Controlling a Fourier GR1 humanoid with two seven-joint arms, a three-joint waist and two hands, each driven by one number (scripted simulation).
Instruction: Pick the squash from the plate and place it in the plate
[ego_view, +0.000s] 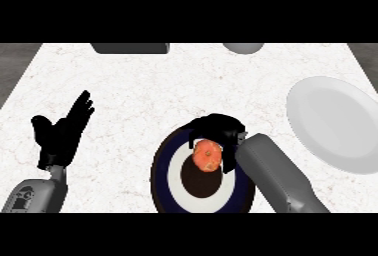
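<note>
Squash (208, 155) watch: left hand (63, 132) rests open out at 9 o'clock. Squash sits at 1 o'clock on the dark plate (164, 170), right hand (221, 129) curled over its top. Hold looks shallow, so it might roll out before reaching the white plate (332, 125) at 2 o'clock.

Orange squash (207, 155) over navy-rimmed plate (159, 172), at its white ring; pale grey plate (332, 125) well apart, right.

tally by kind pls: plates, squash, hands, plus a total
plates: 2 (blue-rimmed plate, white plate)
squash: 1
hands: 2 (left hand, right hand)
total: 5
</note>
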